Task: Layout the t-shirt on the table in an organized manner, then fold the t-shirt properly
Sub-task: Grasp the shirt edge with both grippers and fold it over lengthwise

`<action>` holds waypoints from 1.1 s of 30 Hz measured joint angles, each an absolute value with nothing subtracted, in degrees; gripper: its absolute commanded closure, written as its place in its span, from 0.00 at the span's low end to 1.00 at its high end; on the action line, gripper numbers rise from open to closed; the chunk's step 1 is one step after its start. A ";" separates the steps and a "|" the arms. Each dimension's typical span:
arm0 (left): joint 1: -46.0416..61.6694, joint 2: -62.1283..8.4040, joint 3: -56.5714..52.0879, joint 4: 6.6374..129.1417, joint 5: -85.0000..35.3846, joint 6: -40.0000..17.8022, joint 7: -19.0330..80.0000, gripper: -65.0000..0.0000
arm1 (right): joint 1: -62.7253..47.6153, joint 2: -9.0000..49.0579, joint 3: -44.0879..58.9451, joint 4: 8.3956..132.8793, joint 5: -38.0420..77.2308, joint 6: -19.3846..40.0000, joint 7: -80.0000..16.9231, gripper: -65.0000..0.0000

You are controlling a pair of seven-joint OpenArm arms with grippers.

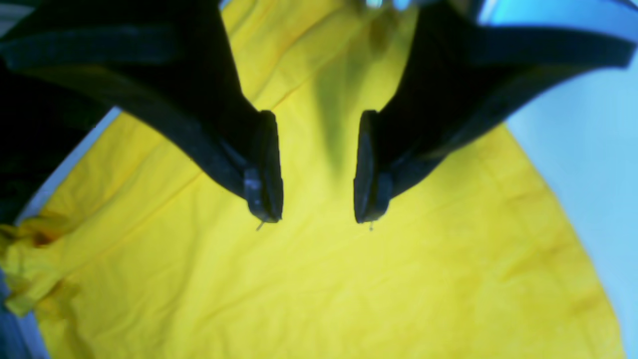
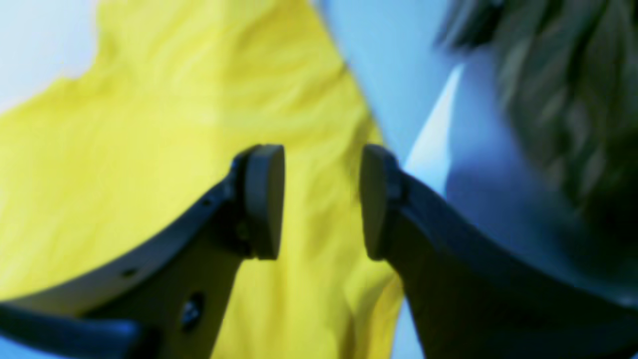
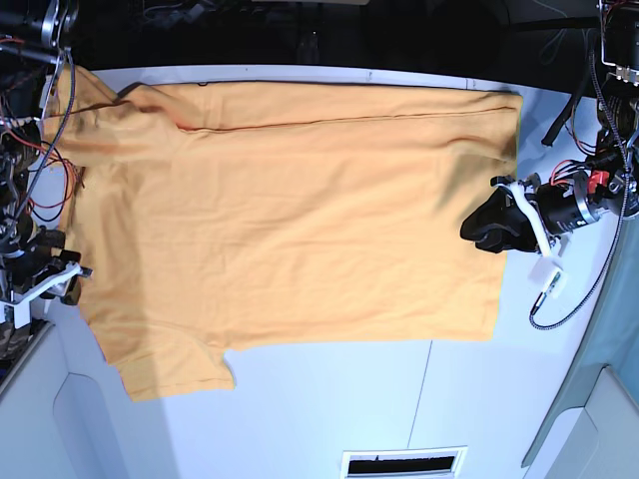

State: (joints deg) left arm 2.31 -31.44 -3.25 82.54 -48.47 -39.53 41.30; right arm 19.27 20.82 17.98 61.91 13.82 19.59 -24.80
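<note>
A wide, flat, matte white table [image 3: 329, 399] fills the base view, with a thin dark seam line running toward its near edge and a dark, cluttered background beyond its far edge. Spread across most of it lies the large orange-yellow short-sleeved cotton t-shirt [image 3: 290, 220], laid out flat with its length running left to right: a sleeve points toward the near left, the straight hem sits at the right, and a long crease runs along the far side.

At the right hem, the left gripper [image 1: 318, 219] hovers over the cloth with its dark jaws parted and nothing between them; yellow fabric shows plainly in the gap. At the left edge of the shirt, beside the sleeve, the right gripper [image 2: 321, 202] is likewise released, its grey pads [image 2: 264, 199] standing apart above the fabric. A blurred camouflage-patterned cloth [image 2: 553, 89] shows at the upper right of the right wrist view.
</note>
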 measured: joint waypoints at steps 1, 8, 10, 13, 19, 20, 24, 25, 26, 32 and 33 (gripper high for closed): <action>1.74 -31.46 -3.22 81.52 -48.01 -39.51 41.08 0.58 | 21.61 20.95 18.00 58.61 12.73 19.44 -24.14 0.62; -5.04 -31.46 -3.25 68.18 -47.44 -39.48 40.71 0.58 | 29.32 22.09 18.02 37.30 8.78 19.22 -13.91 0.62; -7.49 -31.44 -3.25 63.66 -47.11 -39.48 40.29 0.58 | 29.19 22.96 18.02 33.56 8.71 18.83 -12.53 0.62; -11.94 -31.44 -3.25 56.07 -45.63 -39.46 37.10 0.58 | 29.08 24.16 18.04 30.44 8.69 14.94 -11.99 0.62; -21.10 -31.11 -0.97 41.93 -41.41 -39.44 30.35 0.58 | 29.23 25.89 18.11 30.44 9.23 15.18 -11.40 0.62; -22.22 -31.05 0.14 39.75 -40.10 -39.42 28.95 0.58 | 29.21 25.82 18.11 30.41 9.23 16.47 -11.49 0.62; -25.50 -29.15 3.90 32.77 -36.07 -37.74 25.45 0.58 | 29.21 24.21 18.11 29.17 9.19 20.86 -11.62 0.62; -25.87 -28.36 4.40 31.79 -35.68 -37.71 24.97 0.58 | 29.19 23.75 18.11 28.84 9.17 21.80 -11.18 0.62; -26.04 -27.49 4.56 31.22 -35.59 -37.74 23.90 0.58 | 29.21 23.38 18.11 28.82 9.17 22.98 -10.96 0.62; -26.92 -22.85 4.56 31.27 -31.42 -33.23 21.93 0.61 | 29.23 21.41 18.15 28.82 9.21 29.06 -10.79 0.62; -27.03 -22.83 4.56 31.29 -30.96 -33.23 21.76 0.67 | 29.23 21.10 18.15 28.82 9.21 29.02 -10.68 0.63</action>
State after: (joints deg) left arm -27.03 -22.83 4.56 31.29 -30.96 -33.23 21.76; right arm 29.23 21.10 18.15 28.82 9.21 29.02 -10.68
